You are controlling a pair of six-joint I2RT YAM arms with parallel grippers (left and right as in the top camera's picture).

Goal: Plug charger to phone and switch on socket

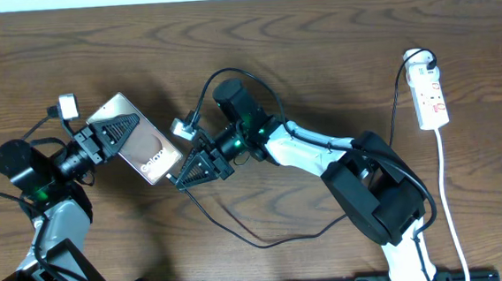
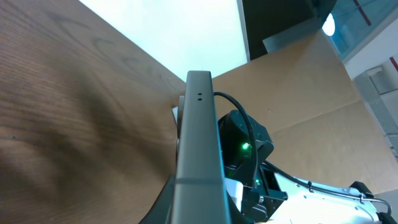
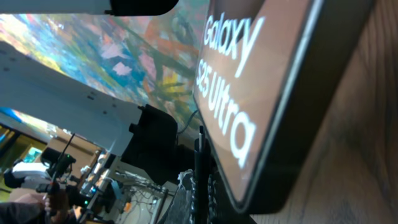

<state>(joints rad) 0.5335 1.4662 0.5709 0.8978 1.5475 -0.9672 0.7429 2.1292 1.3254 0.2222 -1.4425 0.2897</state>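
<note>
Brown wood is seen from above, all over the table [image 1: 314, 30]. On the left side, the phone [image 1: 150, 152] is held by the left gripper [image 1: 119, 130], which is closed tight on its top half. The right gripper [image 1: 187, 179] is squeezed shut just beside the phone's lower corner. The thin black charger [image 1: 267, 243] is looped across the table and runs right into those closed fingertips, so it looks pinched there. Far off at the right edge, the white socket [image 1: 432, 99] is laid flat, with a white cord trailing down from it.

From the left wrist, the phone [image 2: 198, 155] is seen edge-on, tipped up off the wood. The other arm, with a small green light [image 2: 245, 146], is seen just behind it.

From the right wrist, the phone's [image 3: 249, 99] shiny face with white letters is seen very close. A thin dark piece is seen just beside its bottom edge, but whether they touch cannot be told.
</note>
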